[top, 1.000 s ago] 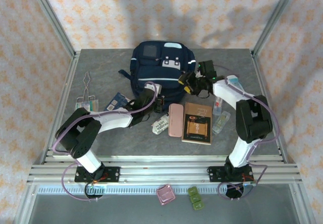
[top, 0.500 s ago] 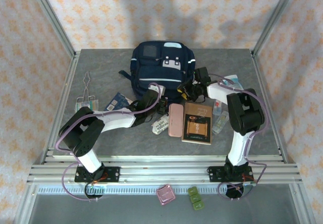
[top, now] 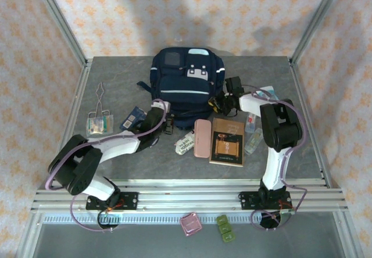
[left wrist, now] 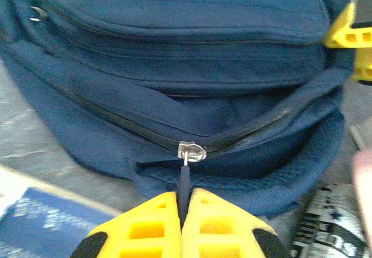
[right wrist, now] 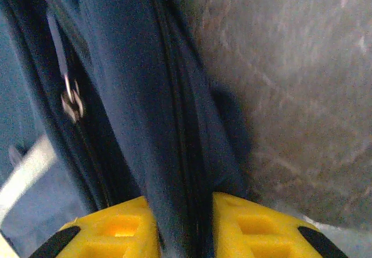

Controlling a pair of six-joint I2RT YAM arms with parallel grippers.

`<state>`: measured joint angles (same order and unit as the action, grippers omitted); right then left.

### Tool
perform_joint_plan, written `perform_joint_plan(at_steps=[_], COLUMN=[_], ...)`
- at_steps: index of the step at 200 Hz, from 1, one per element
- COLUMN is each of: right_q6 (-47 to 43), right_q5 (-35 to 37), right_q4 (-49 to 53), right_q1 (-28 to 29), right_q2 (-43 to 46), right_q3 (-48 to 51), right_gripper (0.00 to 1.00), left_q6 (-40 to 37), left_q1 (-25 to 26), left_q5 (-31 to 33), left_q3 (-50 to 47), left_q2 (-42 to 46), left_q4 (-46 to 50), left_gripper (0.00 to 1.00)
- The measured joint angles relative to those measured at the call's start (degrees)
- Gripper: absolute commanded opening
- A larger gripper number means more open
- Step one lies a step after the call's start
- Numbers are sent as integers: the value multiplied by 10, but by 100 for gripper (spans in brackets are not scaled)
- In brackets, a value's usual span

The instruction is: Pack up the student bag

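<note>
The navy-blue fabric backpack (top: 186,83) lies far-centre on the table (top: 116,75). The left gripper (left wrist: 185,203) clenches its dark zipper pull (left wrist: 185,179) at the near edge, the zip running crosswise. The right gripper (right wrist: 183,211) pinches its right-side fabric.

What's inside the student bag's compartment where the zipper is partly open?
Through the partly open zipper of the student bag, just dark navy fabric shows; anything deeper is covered by the bag's own folds.
</note>
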<state>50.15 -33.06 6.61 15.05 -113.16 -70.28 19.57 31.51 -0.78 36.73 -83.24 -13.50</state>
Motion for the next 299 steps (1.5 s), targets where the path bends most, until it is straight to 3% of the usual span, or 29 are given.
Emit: perform_joint_plan(at_steps=[50, 106, 168, 201, 224, 245, 281, 299], right_q6=[-1, -35, -56, -53, -49, -42, -22, -19], right_q5=[22, 42, 35, 21, 16, 16, 5, 5], right_q4=[25, 65, 65, 54, 42, 31, 28, 26], right_q1=[-8, -18, -24, -5, 22, 38, 38, 37], right_q2=[-48, -76, 73, 78, 57, 23, -8, -8], right_q3=[-70, -151, -24, 17, 16, 3, -14, -16], right_gripper=[28, 51, 54, 54, 49, 37, 0, 0], left_q6=[-6, 0, 12, 14, 14, 15, 16, 16], left_q1=[-35, 15, 26, 30, 30, 31, 34, 34], left_q5=[9, 2, -19, -26, -30, -30, -25, -17], left_q3=[-17, 29, 57, 62, 63, 63, 61, 55], left_q2=[22, -40, -82, -84, -84, -84, -84, -82], left_q4=[15, 13, 0, -1, -1, -1, -3, -4], left_gripper=[0, 0, 0, 0, 0, 0, 0, 0])
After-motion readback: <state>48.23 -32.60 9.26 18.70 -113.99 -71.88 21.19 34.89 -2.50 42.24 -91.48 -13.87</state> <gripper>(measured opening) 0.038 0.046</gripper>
